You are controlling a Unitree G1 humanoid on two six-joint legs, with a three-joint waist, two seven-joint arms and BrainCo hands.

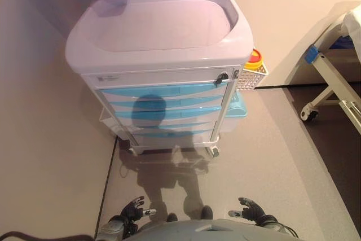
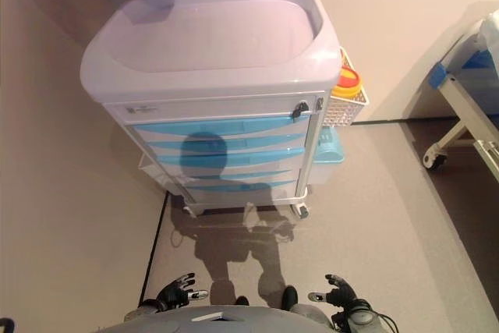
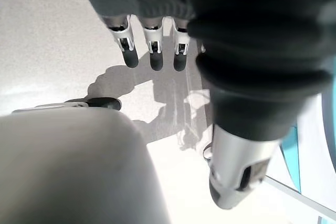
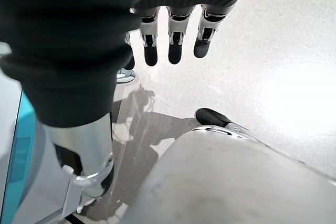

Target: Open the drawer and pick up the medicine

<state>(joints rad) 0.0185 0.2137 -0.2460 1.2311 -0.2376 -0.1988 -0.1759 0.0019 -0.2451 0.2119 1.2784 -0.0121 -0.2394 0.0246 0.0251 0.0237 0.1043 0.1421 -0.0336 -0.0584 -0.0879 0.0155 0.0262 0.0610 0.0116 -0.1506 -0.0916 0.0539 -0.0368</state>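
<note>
A white medical cart (image 1: 163,43) stands on the floor ahead, seen from above, with a stack of light blue drawers (image 1: 163,108) down its front; every drawer is closed flush, and no medicine can be seen anywhere, so its place cannot be told. Above the top drawer runs a white panel with a small dark lock (image 1: 222,77) near its right end. The cart's top is a shallow white tray (image 1: 161,23) with a raised rim, and small wheels (image 1: 212,151) show under the base. On the cart's right side hangs a white mesh basket (image 1: 252,75) holding a yellow container with a red lid (image 1: 255,59), and a pale blue bin (image 1: 236,110) hangs below it. Both robot hands are low at the near edge of the scene, well apart from the cart and touching nothing. The left hand (image 1: 134,209) hangs at the lower left with its fingers (image 3: 151,45) straight and spread apart, holding nothing. The right hand (image 1: 251,209) hangs at the lower right, its fingers (image 4: 175,38) likewise straight and separated, empty. The floor (image 1: 271,156) is grey, with a beige wall along the left. At the far right, part of a bed frame (image 1: 333,83) with a castor wheel (image 1: 308,112) stands near the wall.
</note>
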